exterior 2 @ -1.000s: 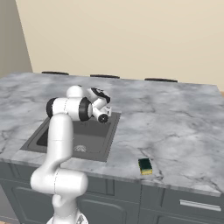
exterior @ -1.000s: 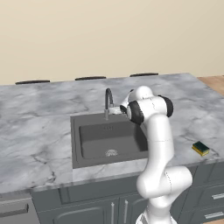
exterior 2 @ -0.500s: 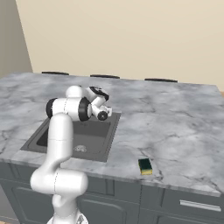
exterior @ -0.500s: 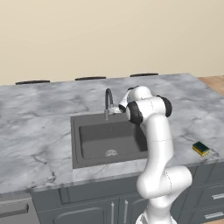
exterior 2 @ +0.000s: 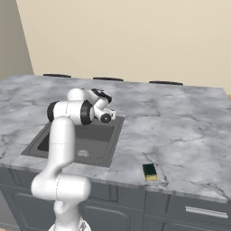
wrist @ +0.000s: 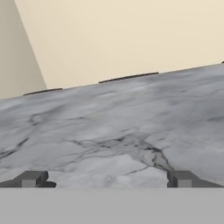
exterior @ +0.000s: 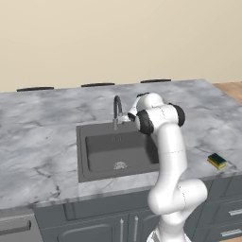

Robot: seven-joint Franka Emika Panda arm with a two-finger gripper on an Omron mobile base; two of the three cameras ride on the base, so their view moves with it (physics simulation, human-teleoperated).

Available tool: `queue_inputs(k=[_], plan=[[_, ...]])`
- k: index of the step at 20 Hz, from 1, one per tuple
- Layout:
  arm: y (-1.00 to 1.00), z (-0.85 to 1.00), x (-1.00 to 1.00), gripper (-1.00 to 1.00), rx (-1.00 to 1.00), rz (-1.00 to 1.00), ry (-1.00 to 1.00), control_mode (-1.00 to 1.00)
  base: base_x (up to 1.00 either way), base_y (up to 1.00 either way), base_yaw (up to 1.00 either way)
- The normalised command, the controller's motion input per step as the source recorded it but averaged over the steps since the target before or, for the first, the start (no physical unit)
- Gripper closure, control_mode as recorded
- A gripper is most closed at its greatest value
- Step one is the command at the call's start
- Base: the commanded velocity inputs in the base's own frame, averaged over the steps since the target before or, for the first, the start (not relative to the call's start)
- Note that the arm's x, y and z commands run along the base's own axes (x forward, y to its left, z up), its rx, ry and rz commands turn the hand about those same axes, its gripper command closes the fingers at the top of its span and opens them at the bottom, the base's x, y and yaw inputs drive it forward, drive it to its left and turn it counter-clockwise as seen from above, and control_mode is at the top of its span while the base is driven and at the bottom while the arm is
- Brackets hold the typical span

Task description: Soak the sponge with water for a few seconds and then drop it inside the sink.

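Counter (exterior: 42, 142) with 1 sponge (exterior: 217, 160), 1 sink (exterior: 118, 151).

Sink (exterior: 90, 156) set into the worktop (exterior: 38, 142), faucet (exterior: 116, 109) at its back rim, drain (exterior: 120, 165) on the basin floor toward the front. Sponge (exterior: 217, 160) lies on the worktop near the front edge, well apart from the sink, on its right. Arm (exterior: 165, 156) rises in front of the sink's right side; tool (wrist: 105, 179) sits just right of the faucet, above the back rim. Cabinets (exterior: 94, 222) below the worktop, wall (exterior: 118, 38) behind it.
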Motion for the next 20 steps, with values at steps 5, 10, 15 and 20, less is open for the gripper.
queue_inputs(k=[5,10,15,20], plan=[[-0.48,-0.68,0.39,-1.00,-0.02,-0.07,0.05,-1.00,0.00,0.00,0.00],[-0.56,-0.83,0.39,-1.00,-0.03,-0.08,0.04,-1.00,0.00,0.00,0.00],[-0.60,-0.90,0.36,-1.00,-0.03,-0.08,0.02,-1.00,0.00,0.00,0.00],[-0.65,-0.93,0.33,-1.00,-0.02,-0.08,0.00,-1.00,0.00,0.00,0.00]])
